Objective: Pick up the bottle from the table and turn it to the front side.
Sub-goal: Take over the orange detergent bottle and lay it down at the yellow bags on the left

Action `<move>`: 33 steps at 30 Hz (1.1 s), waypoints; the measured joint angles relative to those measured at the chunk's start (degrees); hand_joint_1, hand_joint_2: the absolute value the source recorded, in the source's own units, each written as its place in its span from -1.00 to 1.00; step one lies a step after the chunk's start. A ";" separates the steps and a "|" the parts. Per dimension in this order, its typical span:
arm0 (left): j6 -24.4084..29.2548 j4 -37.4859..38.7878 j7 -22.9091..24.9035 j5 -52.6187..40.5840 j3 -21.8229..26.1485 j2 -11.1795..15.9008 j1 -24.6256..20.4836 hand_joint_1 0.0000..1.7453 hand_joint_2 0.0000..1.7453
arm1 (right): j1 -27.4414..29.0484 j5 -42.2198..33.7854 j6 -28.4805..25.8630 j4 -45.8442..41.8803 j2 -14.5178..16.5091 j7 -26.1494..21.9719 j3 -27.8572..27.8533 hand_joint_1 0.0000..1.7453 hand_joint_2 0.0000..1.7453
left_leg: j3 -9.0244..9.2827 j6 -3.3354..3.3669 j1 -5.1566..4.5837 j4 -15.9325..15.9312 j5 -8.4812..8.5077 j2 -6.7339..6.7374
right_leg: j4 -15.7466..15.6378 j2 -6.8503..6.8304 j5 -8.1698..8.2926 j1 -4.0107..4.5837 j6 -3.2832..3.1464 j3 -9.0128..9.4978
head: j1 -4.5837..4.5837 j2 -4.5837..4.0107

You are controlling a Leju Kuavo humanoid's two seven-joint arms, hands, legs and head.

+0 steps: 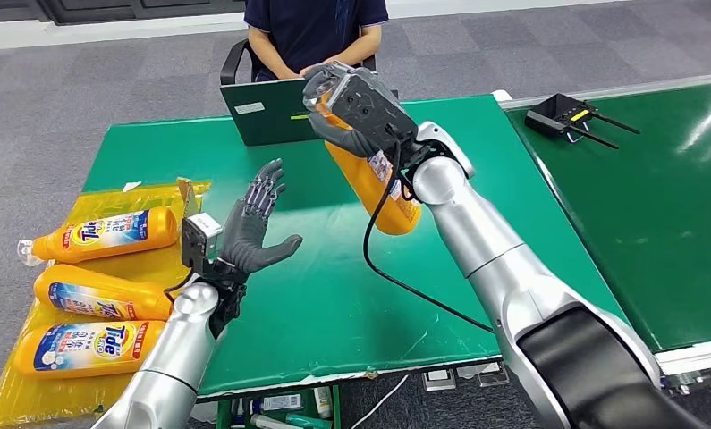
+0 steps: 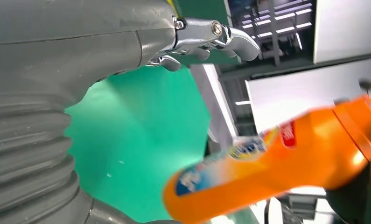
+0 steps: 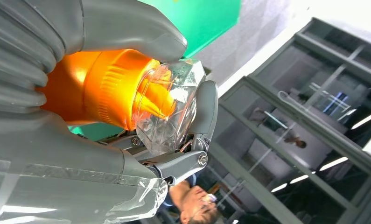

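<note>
My right hand grips an orange Tide bottle by its neck and holds it in the air above the green table, body hanging down and tilted. Up close, its fingers wrap the orange neck and clear cap. My left hand is raised over the table left of the bottle, fingers spread, palm toward it, holding nothing. From the left wrist, the orange bottle floats beyond the fingers, apart from them.
Three more Tide bottles lie on a yellow plastic sheet at the table's left edge. A person sits behind an open laptop at the far side. A black device lies on the adjoining table at the right.
</note>
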 joint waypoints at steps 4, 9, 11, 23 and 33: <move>-0.46 2.48 0.00 0.39 -0.74 -1.36 -2.87 -1.00 1.00 | -1.12 -0.17 0.13 0.17 1.48 -0.10 0.00 1.00 1.00 | 0.00 0.00 0.00 0.00 0.00 0.00 | 0.00 0.00 0.00 0.00 0.00 0.00 | 0.00 0.00; -1.67 5.20 0.00 0.89 -1.28 -2.41 -5.00 -1.00 1.00 | -2.34 -0.25 0.18 0.51 2.36 -0.08 0.00 1.00 1.00 | 0.00 0.00 0.00 0.01 0.00 0.00 | 0.00 0.00 0.00 0.00 0.00 0.00 | 0.01 0.00; -2.35 6.42 0.00 1.25 -1.46 -2.81 -5.71 -1.00 1.00 | -2.75 -0.24 0.19 0.58 2.56 0.01 0.00 1.00 1.00 | -0.01 0.00 0.00 0.01 0.00 0.00 | 0.00 0.00 0.00 0.00 0.00 0.00 | 0.01 0.00; -4.79 13.61 0.00 2.22 -2.24 -4.89 -8.38 -1.00 1.00 | -5.53 -0.26 0.22 1.78 2.89 0.71 0.01 1.00 1.00 | -0.01 0.00 0.00 0.01 0.00 0.00 | 0.00 0.00 0.00 0.00 0.00 0.00 | 0.01 -0.01; -9.27 17.30 -0.01 5.02 -2.77 -6.48 -8.98 -1.00 1.00 | -5.76 -1.07 -0.01 2.25 2.87 1.08 0.01 1.00 1.00 | -0.01 0.00 0.00 0.01 0.00 0.00 | 0.00 0.00 0.00 0.00 0.00 -0.01 | 0.02 0.00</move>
